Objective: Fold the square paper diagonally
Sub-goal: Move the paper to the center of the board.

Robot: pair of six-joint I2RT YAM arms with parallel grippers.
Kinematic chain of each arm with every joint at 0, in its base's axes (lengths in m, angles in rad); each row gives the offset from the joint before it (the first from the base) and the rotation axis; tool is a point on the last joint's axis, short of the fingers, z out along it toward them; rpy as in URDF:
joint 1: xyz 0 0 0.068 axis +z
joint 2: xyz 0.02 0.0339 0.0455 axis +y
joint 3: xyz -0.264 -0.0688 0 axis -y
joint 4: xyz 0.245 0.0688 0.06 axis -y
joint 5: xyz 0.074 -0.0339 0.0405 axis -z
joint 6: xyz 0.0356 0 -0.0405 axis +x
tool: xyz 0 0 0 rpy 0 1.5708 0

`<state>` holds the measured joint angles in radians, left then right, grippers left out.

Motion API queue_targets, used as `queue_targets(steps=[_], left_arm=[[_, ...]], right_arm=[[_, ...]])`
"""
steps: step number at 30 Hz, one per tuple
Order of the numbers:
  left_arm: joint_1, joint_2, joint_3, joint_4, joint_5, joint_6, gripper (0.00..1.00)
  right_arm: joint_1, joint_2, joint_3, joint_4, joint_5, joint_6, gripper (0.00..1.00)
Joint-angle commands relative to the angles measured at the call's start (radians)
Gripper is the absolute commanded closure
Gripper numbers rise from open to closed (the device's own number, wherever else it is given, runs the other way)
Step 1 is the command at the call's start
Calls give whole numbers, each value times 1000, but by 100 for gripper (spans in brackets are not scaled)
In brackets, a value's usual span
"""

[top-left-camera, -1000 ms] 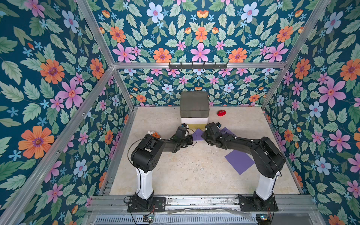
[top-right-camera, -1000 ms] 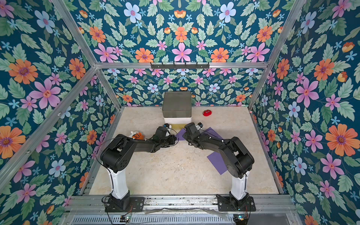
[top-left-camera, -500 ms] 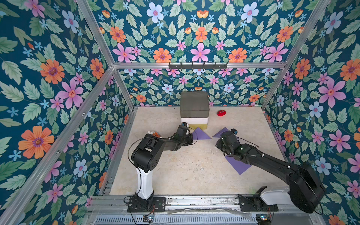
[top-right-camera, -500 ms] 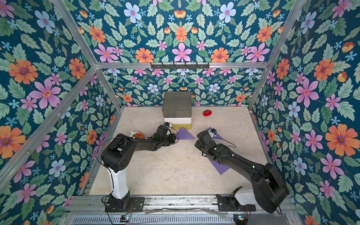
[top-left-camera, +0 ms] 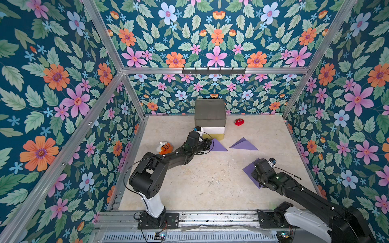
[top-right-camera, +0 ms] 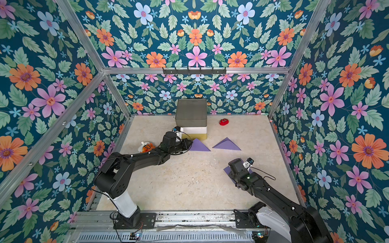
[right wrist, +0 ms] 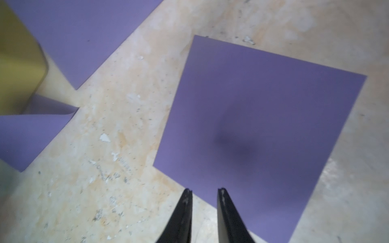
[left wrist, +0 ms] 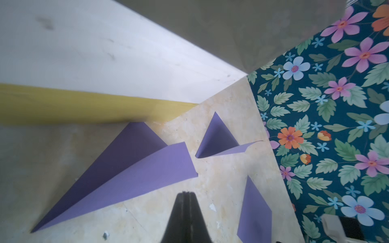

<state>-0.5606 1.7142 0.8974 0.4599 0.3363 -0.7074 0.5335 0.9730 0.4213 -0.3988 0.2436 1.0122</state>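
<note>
Speckled beige tabletop [top-left-camera: 200, 178], flat purple paper sq [right wrist: 263, 105] under R tool [right wrist: 204, 190], tips apart, L tool [left wrist: 186, 192] tips together

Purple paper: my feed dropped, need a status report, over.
Left gripper shut, empty, beside a folded triangle. Right gripper slightly open over flat square sheet, not yet folded. Nothing lies on the sheet.
</note>
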Motion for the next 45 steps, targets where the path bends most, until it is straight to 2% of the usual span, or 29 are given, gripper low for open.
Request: queue_targets(steps=[1,5,11,15,22,27,30,33,36,39,42,45], left_arm=[[-12,-60,-43,46,2,-35,98],[-17,-165,-137,52,-17,-38,93],[-18,-328,-287,46,-56,-45,80],[-18,-428,-378,39,-82,-57,75],[-16,-611,-499,-38,-185,-69,68],[-16,-697,-565,-89,-227,-97,68],[-17,-748,-604,-123,-240,-128,70],[-17,-809,-641,-167,-245,-152,70],[-23,-862,-690,-172,-229,-175,71],[-28,-905,-706,-223,-233,-175,74],[-33,-920,-712,-251,-221,-167,75],[-53,-903,-716,-236,-204,-175,76]], right_arm=[[-54,-19,-26,20,-22,-13,74],[-114,23,-36,72,-64,-46,74],[-115,154,-4,102,-81,-93,77],[-104,226,12,122,-116,-113,79],[82,391,109,110,-82,-53,81],[328,513,200,110,-40,114,82],[439,582,234,206,-81,235,83],[521,660,316,244,-106,284,83],[574,731,411,208,-84,312,84],[583,733,430,223,-98,322,84],[585,695,421,229,-85,324,83],[585,576,426,177,-24,287,76]])
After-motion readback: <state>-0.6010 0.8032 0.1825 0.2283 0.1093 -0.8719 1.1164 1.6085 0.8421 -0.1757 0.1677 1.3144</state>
